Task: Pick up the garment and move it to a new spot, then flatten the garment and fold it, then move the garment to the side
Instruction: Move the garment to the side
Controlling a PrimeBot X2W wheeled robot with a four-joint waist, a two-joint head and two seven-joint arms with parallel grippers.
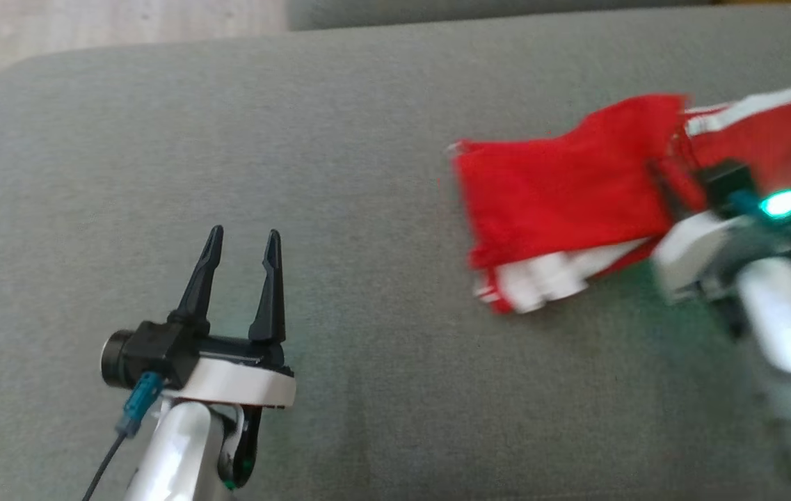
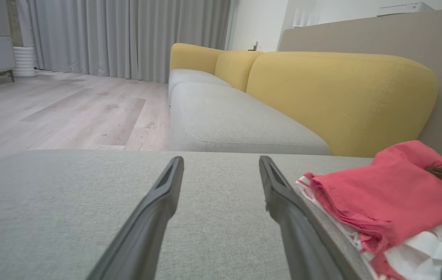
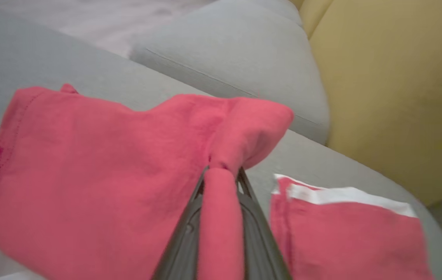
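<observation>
Red-and-white garment (image 1: 562, 195), bunched at the right of the grey cushion (image 1: 228, 125). Right pincer (image 3: 222, 173) pinches a red fold; left pincer (image 1: 242, 240) spread, well apart. Cloth probably light and limp (best taken at a hem or corner).

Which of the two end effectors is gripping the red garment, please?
The right end effector, shut on the garment; the left end effector stands open, empty.

Soft even daylight; motion blur across garment (image 1: 562, 202).
</observation>
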